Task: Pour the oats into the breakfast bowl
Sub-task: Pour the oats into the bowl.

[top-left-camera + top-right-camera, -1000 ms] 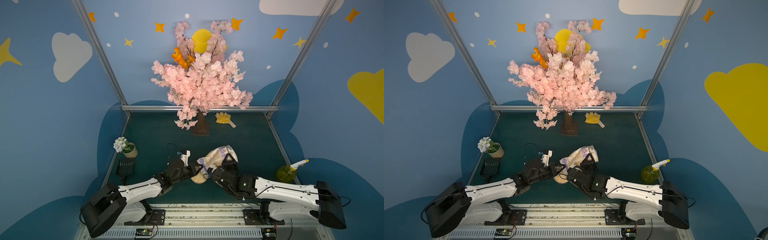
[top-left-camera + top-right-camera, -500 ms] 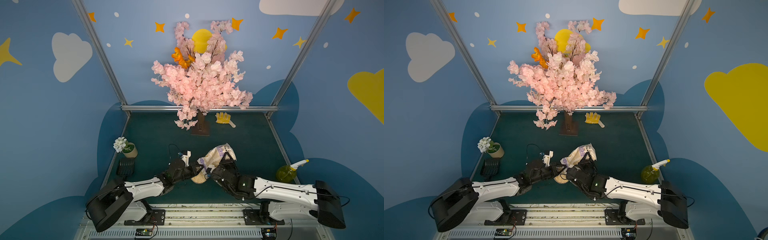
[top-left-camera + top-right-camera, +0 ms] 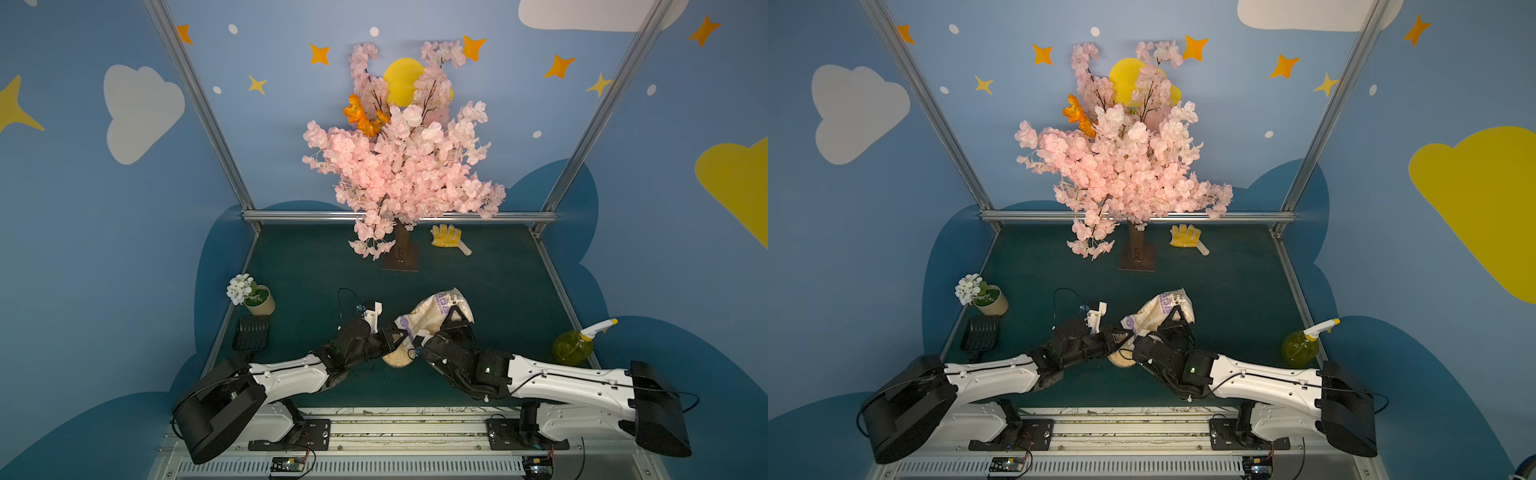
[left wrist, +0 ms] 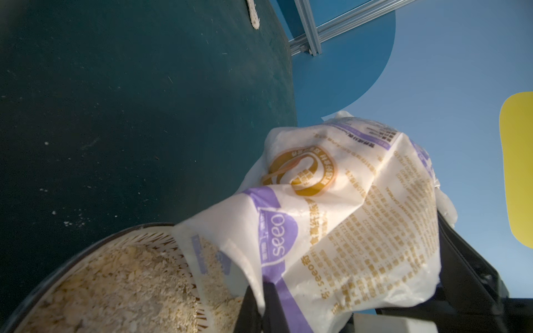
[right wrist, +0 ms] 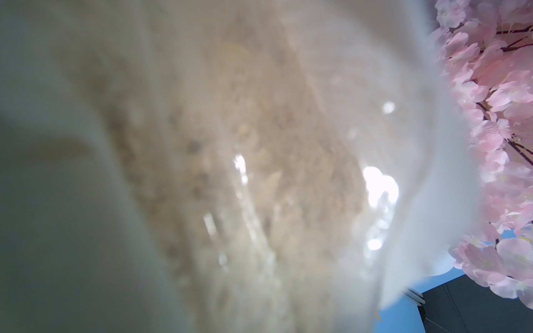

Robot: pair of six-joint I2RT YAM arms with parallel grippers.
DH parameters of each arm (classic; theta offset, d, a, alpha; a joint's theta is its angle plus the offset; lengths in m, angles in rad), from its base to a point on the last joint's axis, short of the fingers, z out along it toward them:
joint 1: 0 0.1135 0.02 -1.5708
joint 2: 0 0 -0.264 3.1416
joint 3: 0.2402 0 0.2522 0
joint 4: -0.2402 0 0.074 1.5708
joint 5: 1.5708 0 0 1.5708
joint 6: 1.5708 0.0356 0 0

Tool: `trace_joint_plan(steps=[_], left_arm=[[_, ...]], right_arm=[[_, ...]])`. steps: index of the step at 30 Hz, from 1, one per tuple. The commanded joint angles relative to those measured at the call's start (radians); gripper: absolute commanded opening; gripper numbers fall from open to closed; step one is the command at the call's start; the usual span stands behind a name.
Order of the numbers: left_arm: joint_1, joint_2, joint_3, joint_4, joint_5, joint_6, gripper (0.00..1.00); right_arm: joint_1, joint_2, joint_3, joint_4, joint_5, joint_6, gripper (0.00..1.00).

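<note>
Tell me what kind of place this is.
Probably a staged demo booth, not a kitchen: blue walls painted with clouds and stars, an artificial pink blossom tree, and a dark green mat inside an aluminium frame.

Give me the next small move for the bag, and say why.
Probably lower the right claw a little, levelling the bag to stop the flow. The bowl already looks heaped with oats close to its rim. The bag's mouth, pinched by the left claw, hangs over it, and stray flakes lie on the mat.
</note>
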Motion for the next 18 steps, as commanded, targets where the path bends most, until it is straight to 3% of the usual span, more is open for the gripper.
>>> trace_joint_plan(steps=[1, 5, 18], left_arm=[[0.000, -0.014, -0.053, -0.144, -0.051, 0.001, 0.03], [-0.002, -0.054, -0.056, -0.215, -0.082, 0.023, 0.03], [-0.020, -0.023, -0.079, -0.201, -0.082, 0.014, 0.03]], right_arm=[[0.002, -0.068, 0.072, 0.170, 0.165, 0.109, 0.00], [0.002, -0.071, 0.076, 0.181, 0.154, 0.095, 0.00], [0.008, -0.037, 0.081, 0.338, 0.121, -0.045, 0.00]])
